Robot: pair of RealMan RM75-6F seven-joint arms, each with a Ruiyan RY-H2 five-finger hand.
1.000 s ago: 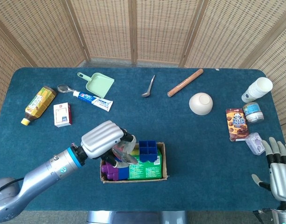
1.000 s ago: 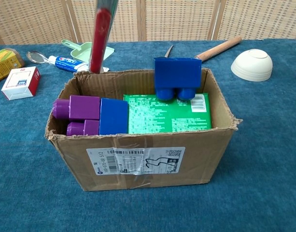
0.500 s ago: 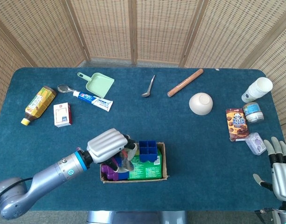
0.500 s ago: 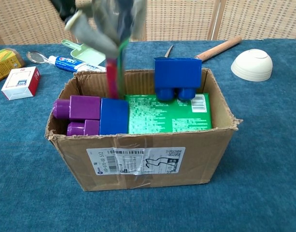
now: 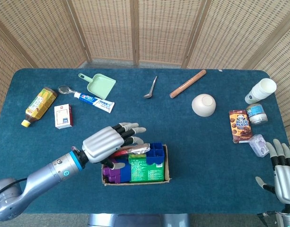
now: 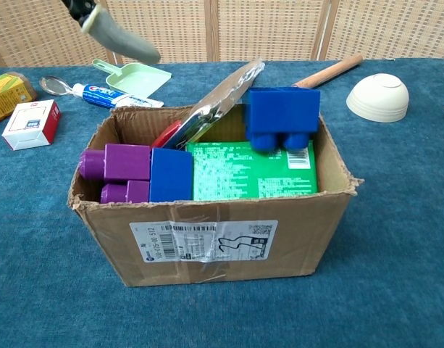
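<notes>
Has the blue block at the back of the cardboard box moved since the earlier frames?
Yes. The blue block shifted right toward the cardboard box right wall, now overlapping the back rim.

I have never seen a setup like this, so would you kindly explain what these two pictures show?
This is a two-armed robot with humanlike hands, working at a blue table. One picture looks down from its head; the other looks forward from its chest. The left hand hovers, fingers spread and holding nothing, over a cardboard box containing a green packet, toy blocks and a red packaged item leaning inside. The right hand is open at the table's edge. Around lie a bowl, toothpaste, a rolling pin and snacks.
</notes>
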